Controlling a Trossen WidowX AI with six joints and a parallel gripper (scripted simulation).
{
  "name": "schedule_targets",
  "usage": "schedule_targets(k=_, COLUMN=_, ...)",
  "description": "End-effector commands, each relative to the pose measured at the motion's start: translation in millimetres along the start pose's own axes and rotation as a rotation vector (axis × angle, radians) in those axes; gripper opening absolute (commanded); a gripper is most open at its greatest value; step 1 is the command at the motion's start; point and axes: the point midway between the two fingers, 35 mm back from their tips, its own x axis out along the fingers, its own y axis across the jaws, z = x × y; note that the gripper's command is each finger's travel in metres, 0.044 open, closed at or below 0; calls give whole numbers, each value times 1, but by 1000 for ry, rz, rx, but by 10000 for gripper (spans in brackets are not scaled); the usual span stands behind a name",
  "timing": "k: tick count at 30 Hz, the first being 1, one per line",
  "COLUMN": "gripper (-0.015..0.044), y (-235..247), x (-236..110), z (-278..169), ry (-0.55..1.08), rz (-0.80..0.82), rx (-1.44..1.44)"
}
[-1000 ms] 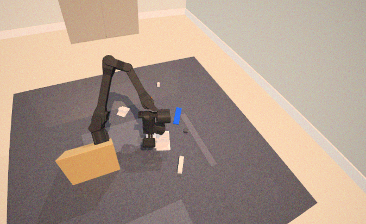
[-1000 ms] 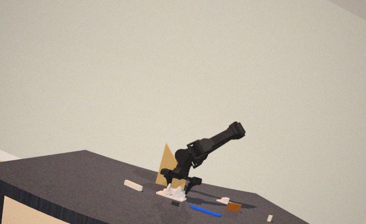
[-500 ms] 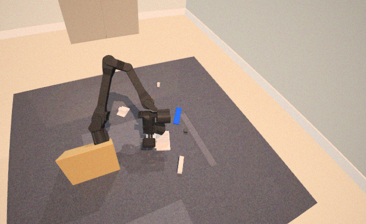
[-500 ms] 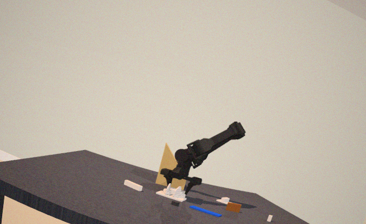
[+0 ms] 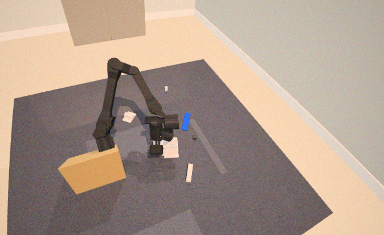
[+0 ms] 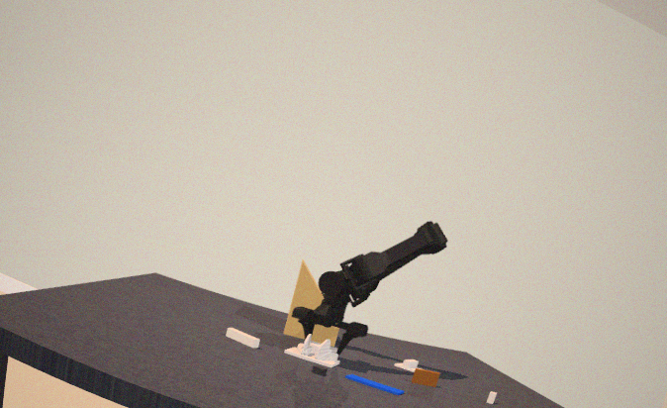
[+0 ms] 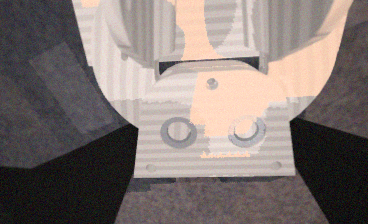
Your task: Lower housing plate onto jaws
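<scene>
While its fingers grip the pale plate [image 7: 213, 162] by the sides, the tool [image 5: 156, 147] [image 6: 329, 342] [image 7: 208, 126] points down | blue strip [image 5: 186, 121] [image 6: 374, 384] lies near

The gripper [image 5: 156, 142] [image 6: 324, 345] [image 7: 208, 126] points down, its two fingers well apart and closed on something between them. Directly above the pincer sits the wrist [image 5: 156, 121] [image 6: 332, 304]; from there the black arm [image 5: 145, 89] [image 6: 402, 253] slopes upward, folding at an elbow [image 5: 113, 64] [image 6: 431, 237] high over and to one side of the pincer.
</scene>
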Motion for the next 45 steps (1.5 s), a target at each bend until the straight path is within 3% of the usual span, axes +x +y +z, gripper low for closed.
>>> schedule_targets(k=1, gripper=351, y=1, x=1, z=-1, ry=2, rz=4, rx=3)
schedule_targets(k=28, gripper=351, y=1, x=1, z=-1, ry=2, rz=4, rx=3)
schedule_targets(k=32, gripper=440, y=0, x=0, z=0, ry=0, rz=0, rx=0)
schedule_targets(k=45, gripper=440, y=0, x=0, z=0, ry=0, rz=0, rx=0)
